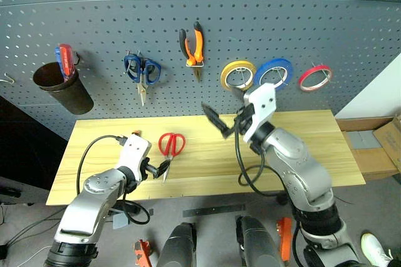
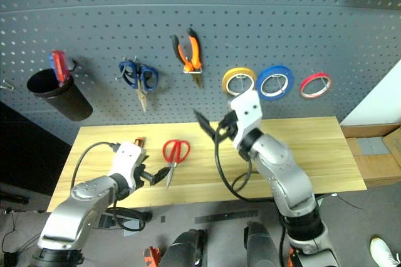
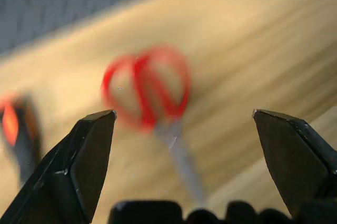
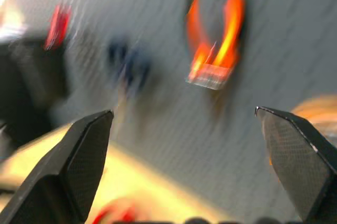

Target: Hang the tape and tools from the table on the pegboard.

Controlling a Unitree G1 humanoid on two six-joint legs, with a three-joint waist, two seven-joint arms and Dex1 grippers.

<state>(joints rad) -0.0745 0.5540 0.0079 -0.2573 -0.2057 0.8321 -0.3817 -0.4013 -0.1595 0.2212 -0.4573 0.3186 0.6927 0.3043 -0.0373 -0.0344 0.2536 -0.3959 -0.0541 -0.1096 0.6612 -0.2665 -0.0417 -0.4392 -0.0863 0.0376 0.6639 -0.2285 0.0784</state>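
The table (image 1: 301,148) is pale wood, planked with a visible grain and a matt, smooth face. The pegboard (image 1: 94,22) at twelve o'clock behind it looks like matt dark grey sheet, evenly perforated. On the table the scissors (image 1: 169,149) have glossy red plastic handles and bare steel blades. The pliers (image 1: 193,47) hanging on the board carry orange-and-black rubbery-looking grips over dull metal jaws. The red tape (image 1: 314,77) at two o'clock is a thin glossy ring. The cup (image 1: 61,86) at ten o'clock looks like dark matt metal. Both grippers' fingers (image 3: 79,166) are matt black plastic; the right gripper's (image 4: 300,161) show a fine woven texture.
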